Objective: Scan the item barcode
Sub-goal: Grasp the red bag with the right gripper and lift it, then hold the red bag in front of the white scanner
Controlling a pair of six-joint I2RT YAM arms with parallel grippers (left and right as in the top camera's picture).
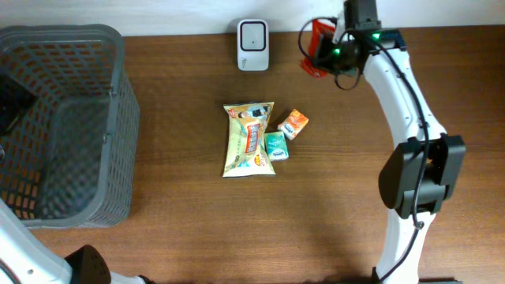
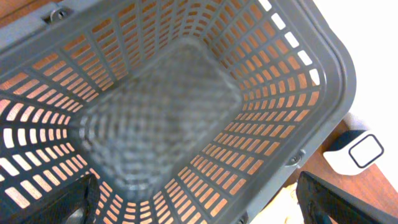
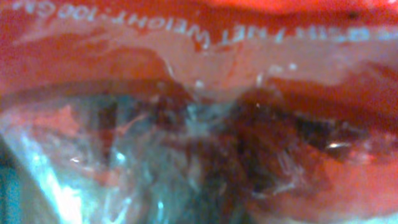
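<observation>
grip on red packet closed beside scanner, barcode face unconfirmed

the red packet (image 1: 317, 33) is held at the far edge of the table (image 1: 355, 237), just to the right of the white scanner (image 1: 253, 44) and apart from it. the right gripper (image 1: 323, 57) is pinched shut on the packet. the right wrist view is filled by crinkled red film and a clear window, so no fingertip can be made out there. the left gripper (image 2: 199, 208) is held over the grey basket (image 2: 323, 56), its fingers (image 2: 81, 202) spread wide with nothing between them.

no barcode is seen in any view, so the printed side cannot be told. the wrong face may therefore be turned to the scanner and no read obtained. the film looks thin and glossy, so a code creased by the pinch or washed out by glare is likely to be misread. how much film is caught cannot be told, and a shallow hold could let the packet droop or slip if it is swung quickly. the scanner could be knocked over if the packet is brought in too close. the snack bag (image 1: 249, 138), orange pack (image 1: 293, 123) and teal pack (image 1: 275, 146) lie mid-table, well apart from that path, and are judged safe.
</observation>
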